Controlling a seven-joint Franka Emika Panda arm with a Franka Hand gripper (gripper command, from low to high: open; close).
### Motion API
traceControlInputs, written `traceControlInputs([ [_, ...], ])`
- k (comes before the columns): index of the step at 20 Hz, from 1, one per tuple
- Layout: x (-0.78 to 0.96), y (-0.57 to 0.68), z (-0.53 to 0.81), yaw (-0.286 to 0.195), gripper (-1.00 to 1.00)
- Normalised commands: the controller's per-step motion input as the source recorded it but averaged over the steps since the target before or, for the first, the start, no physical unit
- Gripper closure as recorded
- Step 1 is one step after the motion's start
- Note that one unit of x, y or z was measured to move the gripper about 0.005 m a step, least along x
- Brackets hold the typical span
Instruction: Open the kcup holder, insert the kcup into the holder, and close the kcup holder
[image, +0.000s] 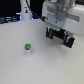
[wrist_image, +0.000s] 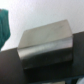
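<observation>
Zero of the three steps look done, judging from how things lie (open, insert and close are all left).

Wide white tabletop (image: 20, 67): takes up most of the exterior view.

Dull grey, boxy kcup holder (wrist_image: 45, 44): fills the middle of the wrist view, seen from above and at an angle, sitting on a dark surface. No drawer stands pulled out and no pod slot is exposed, so I read it as shut (the picture is blurred and the drawer fronts cannot be made out). In the exterior view I cannot pick it out; it is probably hidden behind the arm.

White-bodied gripper with dark fingers (image: 59, 37): hangs above the table towards the exterior view's right. Its two dark fingers stand spread apart with nothing between them. It holds nothing and touches nothing that I can see. No fingertip shows in the wrist view.

Tiny white cup-shaped kcup with a green top (image: 28, 48): stands upright on the bare table, alone, towards the exterior view's left and well apart from the gripper. It is not in the holder.
</observation>
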Motion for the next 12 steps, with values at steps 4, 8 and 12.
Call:
traceControlInputs([
  [4, -0.14, -0.43, 0.23, -0.264, -1.0],
  [8, -0.18, -0.47, 0.07, -0.26, -1.0],
  [12, -0.17, -0.49, 0.01, -0.266, -1.0],
])
